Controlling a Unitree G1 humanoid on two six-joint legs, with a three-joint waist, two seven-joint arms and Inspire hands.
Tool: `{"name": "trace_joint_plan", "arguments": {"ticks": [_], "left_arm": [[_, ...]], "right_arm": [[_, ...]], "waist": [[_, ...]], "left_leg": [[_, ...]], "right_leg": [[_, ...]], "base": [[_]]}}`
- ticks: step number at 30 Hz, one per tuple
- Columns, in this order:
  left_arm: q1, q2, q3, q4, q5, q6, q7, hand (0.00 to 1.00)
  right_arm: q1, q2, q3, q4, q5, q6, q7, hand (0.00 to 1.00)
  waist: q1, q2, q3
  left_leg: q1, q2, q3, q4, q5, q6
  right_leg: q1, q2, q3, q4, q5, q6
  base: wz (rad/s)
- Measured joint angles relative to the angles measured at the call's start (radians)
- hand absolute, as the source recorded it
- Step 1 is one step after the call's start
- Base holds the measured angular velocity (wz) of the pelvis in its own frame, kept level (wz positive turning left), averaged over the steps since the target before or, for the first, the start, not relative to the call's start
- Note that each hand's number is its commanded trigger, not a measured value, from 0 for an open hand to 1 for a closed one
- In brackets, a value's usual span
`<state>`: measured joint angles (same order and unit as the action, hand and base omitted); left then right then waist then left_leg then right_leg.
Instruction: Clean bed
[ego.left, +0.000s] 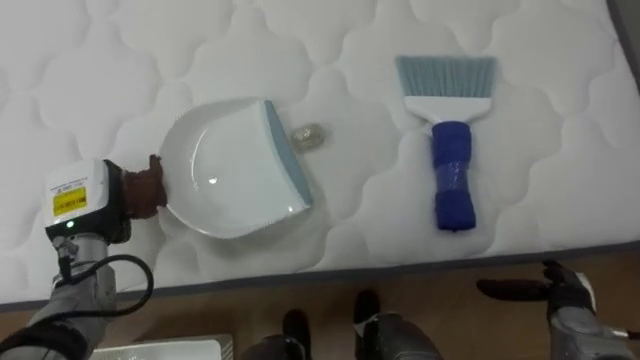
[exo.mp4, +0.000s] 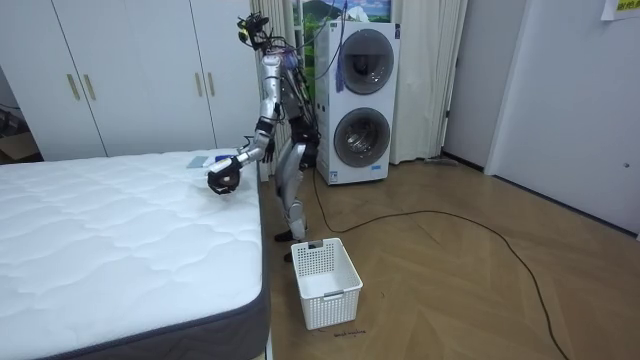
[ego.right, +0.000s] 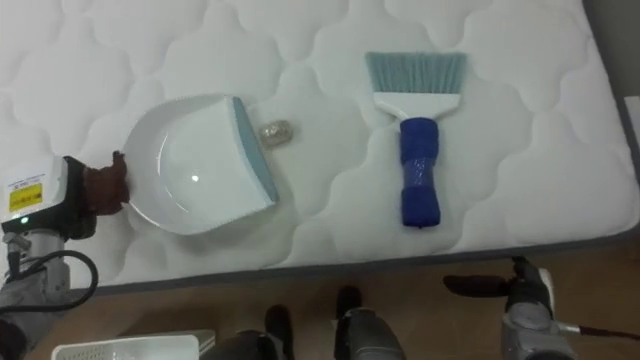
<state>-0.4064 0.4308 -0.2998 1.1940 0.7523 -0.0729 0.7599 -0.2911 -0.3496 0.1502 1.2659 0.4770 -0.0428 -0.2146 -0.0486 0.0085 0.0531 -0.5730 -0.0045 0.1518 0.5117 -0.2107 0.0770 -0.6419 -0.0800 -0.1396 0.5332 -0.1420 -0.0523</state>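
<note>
White dustpan (ego.left: 230, 170), blue-grey lip beside crumpled scrap (ego.left: 306, 137); blue-handled brush (ego.left: 448, 140) apart.

The quilted mattress (ego.left: 100, 60) is white, the dustpan (ego.left: 230, 170) white with blue lip, the brush (ego.left: 451, 165) blue-handled

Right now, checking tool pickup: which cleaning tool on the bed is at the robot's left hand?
The white dustpan: its rear edge meets the left hand. The blue-handled brush lies apart, farther right.
</note>
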Motion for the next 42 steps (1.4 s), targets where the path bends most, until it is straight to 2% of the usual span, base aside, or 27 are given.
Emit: {"name": "trace_joint_plan", "arguments": {"ticks": [2, 5, 8, 15, 22, 24, 28, 30, 33, 34, 36, 39, 42], "left_arm": [[0.004, 0.003, 0.000, 0.005, 0.006, 0.007, 0.005, 1.00], [0.026, 0.015, 0.001, 0.005, 0.005, 0.015, 0.025, 1.00], [0.031, 0.020, 0.001, 0.007, 0.005, 0.028, 0.025, 1.00], [0.032, 0.021, 0.001, 0.008, 0.005, 0.030, 0.039, 1.00], [0.030, 0.022, 0.002, 0.007, 0.005, 0.029, 0.043, 1.00], [0.031, 0.023, 0.010, 0.008, 0.006, 0.027, 0.043, 1.00], [0.033, 0.024, 0.012, 0.009, 0.007, 0.021, 0.063, 1.00], [0.041, 0.025, 0.012, 0.010, 0.007, 0.022, 0.082, 1.00], [0.054, 0.023, 0.012, 0.010, 0.005, 0.028, 0.100, 1.00], [0.055, 0.023, 0.012, 0.010, 0.005, 0.031, 0.100, 1.00], [0.053, 0.019, 0.011, 0.010, 0.005, 0.040, 0.100, 1.00], [0.055, 0.016, -0.019, 0.010, 0.003, 0.053, 0.093, 1.00], [0.055, 0.005, -0.040, 0.005, 0.004, 0.070, 0.070, 1.00]], "right_arm": [[0.000, -0.001, -0.020, 0.002, 0.006, 0.000, -0.002, 0.00], [-0.004, -0.002, -0.020, 0.001, 0.029, 0.001, -0.004, 0.00], [-0.005, -0.003, -0.024, -0.004, 0.030, 0.001, -0.015, 0.00], [-0.018, -0.009, -0.100, -0.015, 0.033, 0.003, -0.044, 0.00], [-0.025, -0.008, -0.105, -0.077, 0.029, 0.045, -0.121, 0.00], [-0.024, -0.006, -0.105, -0.127, 0.024, 0.065, -0.145, 0.00], [-0.031, -0.005, -0.099, -0.189, 0.015, 0.091, -0.204, 0.00], [-0.039, -0.005, -0.099, -0.202, -0.050, 0.109, -0.246, 0.00], [-0.038, -0.004, -0.093, -0.258, -0.066, 0.111, -0.312, 0.00], [-0.038, -0.004, -0.094, -0.290, -0.083, 0.107, -0.330, 0.00], [-0.058, -0.013, -0.093, -0.416, -0.099, 0.039, -0.367, 0.00], [-0.096, -0.014, -0.084, -0.485, -0.148, -0.024, -0.375, 0.00], [-0.106, -0.013, -0.050, -0.503, -0.243, -0.033, -0.387, 0.00]], "waist": [[0.000, -0.001, -0.0006], [0.004, -0.009, -0.0070], [0.003, -0.010, -0.0072], [-0.002, -0.012, -0.0063], [-0.004, -0.021, -0.0040], [0.001, -0.033, 0.0027], [0.000, -0.034, 0.0032], [0.001, -0.034, 0.0033], [-0.002, -0.034, 0.0034], [-0.004, -0.034, 0.0034], [-0.004, -0.034, 0.0034], [0.000, -0.034, 0.0035], [0.019, -0.035, 0.0037]], "left_leg": [[0.012, 0.001, 0.002, -0.002, 0.000, 0.000], [0.031, 0.001, 0.020, -0.020, 0.000, 0.000], [0.039, 0.004, 0.027, -0.026, 0.000, 0.000], [0.041, 0.007, 0.027, -0.034, 0.000, 0.000], [0.021, 0.009, 0.035, -0.012, 0.000, 0.000], [0.015, 0.007, 0.045, -0.008, -0.001, 0.001], [-0.028, 0.008, 0.045, 0.009, -0.003, 0.001], [-0.042, 0.007, 0.047, 0.014, -0.003, 0.001], [-0.042, 0.007, 0.052, 0.019, -0.003, 0.002], [-0.042, 0.007, 0.053, 0.019, -0.003, 0.002], [-0.041, 0.012, 0.050, 0.025, -0.003, 0.001], [-0.023, 0.015, 0.030, 0.022, -0.001, -0.002], [-0.008, 0.010, 0.013, 0.019, -0.003, -0.004]], "right_leg": [[0.011, 0.001, 0.001, -0.002, 0.001, 0.001], [0.017, -0.002, 0.002, -0.003, 0.001, 0.001], [0.023, -0.001, 0.002, -0.009, 0.003, -0.002], [0.027, 0.004, 0.003, -0.020, 0.004, -0.003], [0.005, 0.005, 0.013, -0.007, 0.004, -0.003], [-0.013, 0.006, 0.031, 0.004, 0.003, -0.001], [-0.055, 0.007, 0.036, 0.023, 0.009, -0.003], [-0.071, 0.005, 0.039, 0.029, 0.012, -0.003], [-0.076, 0.004, 0.044, 0.037, 0.013, -0.003], [-0.076, 0.004, 0.044, 0.037, 0.013, -0.003], [-0.070, 0.005, 0.036, 0.034, 0.016, -0.007], [-0.036, 0.003, 0.008, 0.021, 0.015, -0.011], [-0.015, -0.002, -0.009, 0.019, 0.004, -0.011]], "base": [[-0.06], [-0.13], [-0.07], [0.00], [-0.05], [-0.15], [-0.05], [0.00], [-0.04], [-0.04], [0.03], [0.20], [0.19]]}}
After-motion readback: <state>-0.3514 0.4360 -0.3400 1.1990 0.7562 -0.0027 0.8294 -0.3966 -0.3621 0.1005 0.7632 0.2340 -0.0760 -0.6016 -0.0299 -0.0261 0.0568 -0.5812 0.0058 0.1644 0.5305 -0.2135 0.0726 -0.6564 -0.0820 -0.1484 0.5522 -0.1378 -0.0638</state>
